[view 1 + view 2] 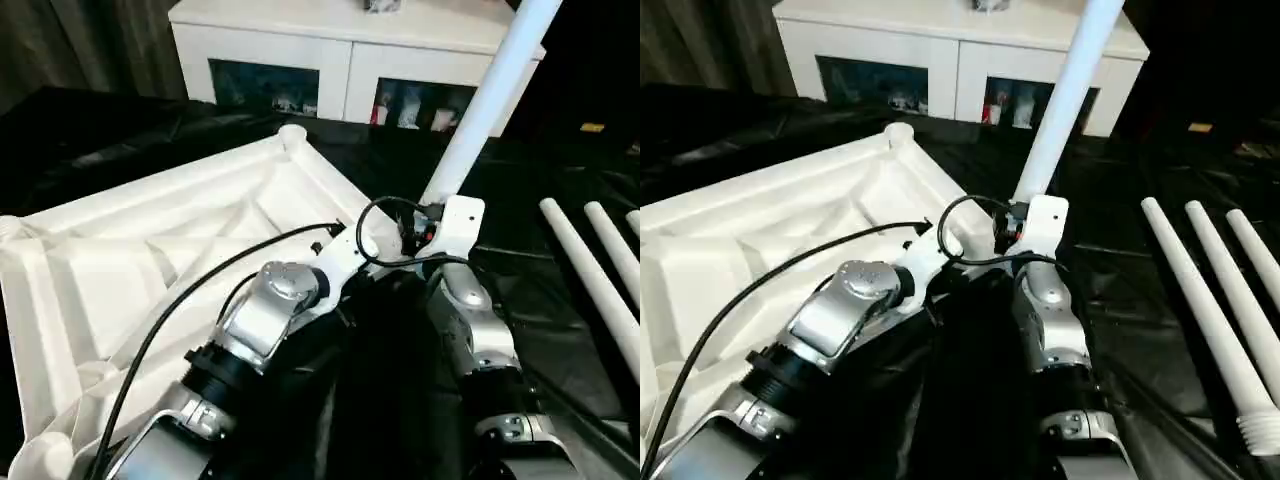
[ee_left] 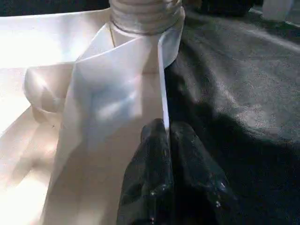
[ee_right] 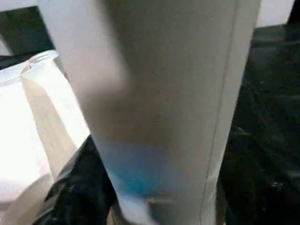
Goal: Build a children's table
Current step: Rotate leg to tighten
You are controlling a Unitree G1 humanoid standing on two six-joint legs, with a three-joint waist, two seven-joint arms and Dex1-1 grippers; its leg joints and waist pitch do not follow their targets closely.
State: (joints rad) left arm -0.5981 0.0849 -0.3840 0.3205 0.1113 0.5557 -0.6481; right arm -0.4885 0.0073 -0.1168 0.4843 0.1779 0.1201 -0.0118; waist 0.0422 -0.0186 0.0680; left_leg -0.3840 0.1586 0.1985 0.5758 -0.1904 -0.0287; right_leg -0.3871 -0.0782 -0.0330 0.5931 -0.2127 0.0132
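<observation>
The white tabletop (image 1: 150, 250) lies upside down on black cloth, its ribbed underside facing up. One white leg (image 1: 490, 95) stands in the near right corner socket and leans up to the right. Its ridged lower end (image 2: 145, 14) sits in that socket. My left gripper (image 2: 167, 129) is shut on the thin raised rim (image 2: 161, 84) just beside that corner. My right gripper (image 1: 436, 208) is at the leg's lower end, and the leg (image 3: 164, 93) stands very close in front of its wrist camera.
Three loose white legs (image 1: 1200, 290) lie side by side on the black cloth at the right. A white cabinet (image 1: 350, 60) with dark glass doors stands behind the tabletop. Black cables loop over both of my forearms.
</observation>
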